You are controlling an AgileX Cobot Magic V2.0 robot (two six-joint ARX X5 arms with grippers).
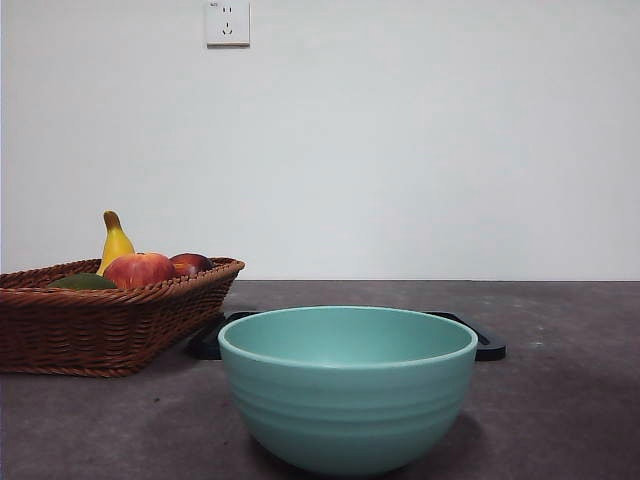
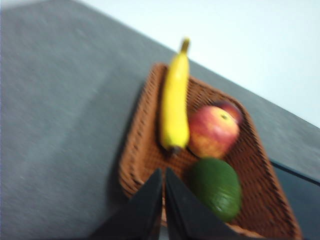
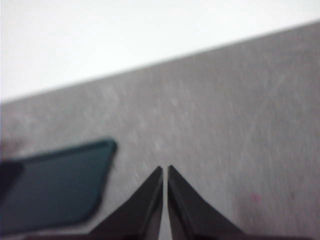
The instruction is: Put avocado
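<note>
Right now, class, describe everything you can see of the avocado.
The avocado is a dull dark-green, smooth, rounded oval fruit, whole. It lies on its side in the brown wicker basket, beside the red-yellow apple and near the banana's end. In the front view only its top shows over the basket's rim. The left gripper hangs near it, not touching.

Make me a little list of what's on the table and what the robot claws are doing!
basket: brown wicker basket at one side of the table, holding all the fruit
avocado: dark green avocado, lying in the basket next to the apple
apple: red-yellow apple, in the basket
banana: yellow banana, in the basket
bowl: teal bowl at the front; inside bottom not visible
tray: black tray behind the bowl
left claw: left claw shut, in front of the basket, holding nothing
right claw: right claw shut, over bare table near the tray, holding nothing
</note>
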